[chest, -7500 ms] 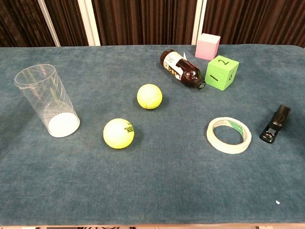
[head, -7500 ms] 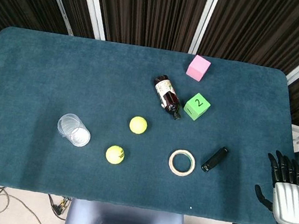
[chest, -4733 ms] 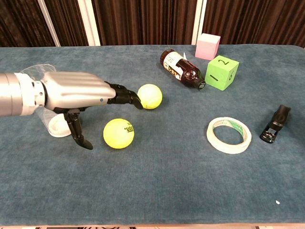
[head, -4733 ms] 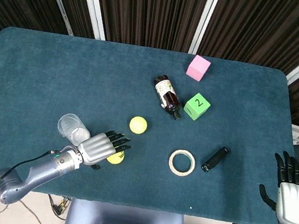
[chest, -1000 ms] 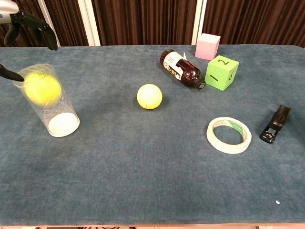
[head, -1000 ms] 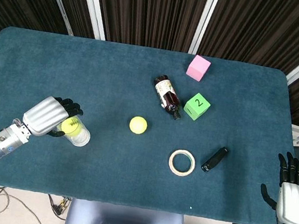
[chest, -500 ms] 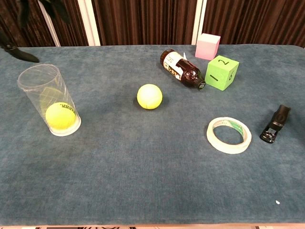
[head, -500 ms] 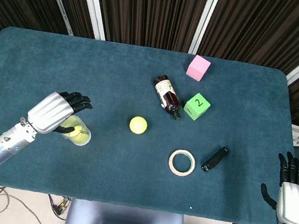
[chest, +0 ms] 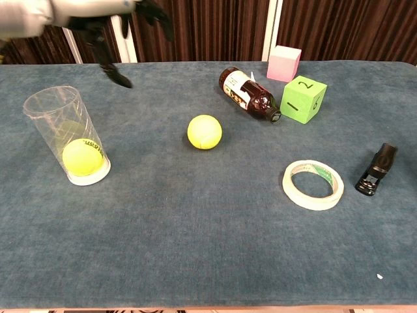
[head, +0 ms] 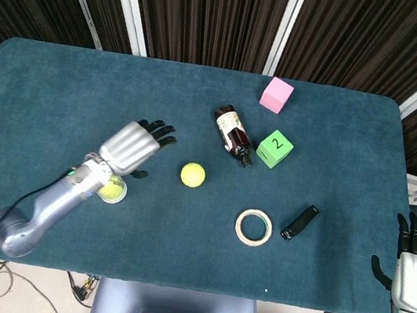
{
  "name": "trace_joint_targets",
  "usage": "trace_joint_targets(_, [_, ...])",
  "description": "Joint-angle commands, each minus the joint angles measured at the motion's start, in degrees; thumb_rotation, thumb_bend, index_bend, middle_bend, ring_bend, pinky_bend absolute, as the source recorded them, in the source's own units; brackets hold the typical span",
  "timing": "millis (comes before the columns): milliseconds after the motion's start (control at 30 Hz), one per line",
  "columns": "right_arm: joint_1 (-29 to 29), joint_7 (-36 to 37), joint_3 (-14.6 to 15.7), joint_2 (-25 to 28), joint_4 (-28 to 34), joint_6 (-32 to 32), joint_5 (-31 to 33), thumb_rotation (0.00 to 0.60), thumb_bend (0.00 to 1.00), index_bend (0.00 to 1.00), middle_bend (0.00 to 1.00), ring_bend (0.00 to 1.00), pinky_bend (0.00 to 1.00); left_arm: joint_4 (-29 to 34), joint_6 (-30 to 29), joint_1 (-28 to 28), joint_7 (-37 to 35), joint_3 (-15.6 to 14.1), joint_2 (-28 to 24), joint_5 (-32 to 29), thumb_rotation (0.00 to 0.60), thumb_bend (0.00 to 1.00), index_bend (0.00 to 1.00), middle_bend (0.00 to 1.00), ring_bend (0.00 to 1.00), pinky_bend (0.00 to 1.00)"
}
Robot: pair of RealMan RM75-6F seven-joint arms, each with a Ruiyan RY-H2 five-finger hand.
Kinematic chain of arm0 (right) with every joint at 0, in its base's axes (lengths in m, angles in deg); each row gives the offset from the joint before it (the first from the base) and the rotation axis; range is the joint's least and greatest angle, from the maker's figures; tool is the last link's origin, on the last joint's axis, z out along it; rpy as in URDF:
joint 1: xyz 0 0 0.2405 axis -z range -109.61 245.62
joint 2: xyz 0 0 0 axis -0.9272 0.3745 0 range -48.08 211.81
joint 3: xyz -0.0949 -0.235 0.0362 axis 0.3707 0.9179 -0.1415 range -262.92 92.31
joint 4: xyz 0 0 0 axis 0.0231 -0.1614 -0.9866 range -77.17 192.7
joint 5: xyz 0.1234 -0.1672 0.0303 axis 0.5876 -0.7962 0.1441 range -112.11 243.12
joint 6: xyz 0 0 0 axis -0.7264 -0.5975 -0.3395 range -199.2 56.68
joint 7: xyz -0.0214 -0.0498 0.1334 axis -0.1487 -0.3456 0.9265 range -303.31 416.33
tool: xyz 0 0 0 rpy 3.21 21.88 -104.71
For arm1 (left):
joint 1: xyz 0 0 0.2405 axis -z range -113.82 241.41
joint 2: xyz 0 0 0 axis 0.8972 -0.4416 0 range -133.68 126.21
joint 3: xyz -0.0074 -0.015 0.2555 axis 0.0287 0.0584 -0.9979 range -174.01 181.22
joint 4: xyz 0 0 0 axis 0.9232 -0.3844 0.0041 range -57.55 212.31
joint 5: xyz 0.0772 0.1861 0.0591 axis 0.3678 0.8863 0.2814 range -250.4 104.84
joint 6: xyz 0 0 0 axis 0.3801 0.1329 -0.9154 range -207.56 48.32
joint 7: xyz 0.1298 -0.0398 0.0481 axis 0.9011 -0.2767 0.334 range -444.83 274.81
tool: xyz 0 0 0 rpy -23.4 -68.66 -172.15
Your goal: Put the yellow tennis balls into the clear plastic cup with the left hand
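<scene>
The clear plastic cup stands upright at the table's left with one yellow tennis ball resting at its bottom; from the head view that ball peeks out under my wrist. A second yellow tennis ball lies loose on the cloth in the middle. My left hand hovers above and between the cup and the loose ball, fingers spread, holding nothing. My right hand hovers at the table's right front corner, fingers apart and empty.
A brown bottle lies on its side behind the loose ball. A green die and a pink cube sit at the back right. A tape roll and a black clip lie to the right.
The ball dropped to the bottom of the cup. My left hand moved right toward the loose ball. The right hand shifted slightly to the right.
</scene>
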Motion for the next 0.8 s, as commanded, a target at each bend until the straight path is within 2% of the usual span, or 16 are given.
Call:
trace_joint_targets(33, [0.1,0.6,-0.2,0.3,0.4,0.2,0.4,0.600,0.35,0.08,0.00,0.00,0.00,-6.0,2.8,6.4,5.3,1.2,8.1,-8.7,0.600,0.00,0.24,0.15,0.14,0.33])
trace_joint_targets(233, [0.3,1.0,-0.5,0.9,0.8,-0.3,0.5,0.600,0.35,0.08,0.00,0.00,0.00,-12.9,4.4,9.2,4.5,0.3,14.2,-9.4,0.600,0.00,0.24,0.15,0.13,0.32])
trace_joint_targets(467, [0.5,1.4,-0.6,1.3,1.1,-0.6,0.5,0.600,0.35,0.08,0.00,0.00,0.00,-24.2,7.2,11.9,1.1,-0.5,23.3,-9.7,0.600,0.00,0.24,0.14,0.11,0.30])
trace_joint_targets(733, [0.8,2.2,-0.8,1.9,1.6,-1.5,0.3,0.600,0.35,0.08,0.00,0.00,0.00,-30.8,8.1,12.8,-2.2,-2.3,29.0,-5.5,0.600,0.00,0.24,0.15,0.11,0.31])
trace_joint_targets(800, [0.8,2.4,-0.8,2.0,1.6,-1.3,0.4,0.600,0.35,0.08,0.00,0.00,0.00,-32.1,8.1,12.9,-2.7,-2.4,30.1,-4.9,0.600,0.00,0.25,0.17,0.13,0.35])
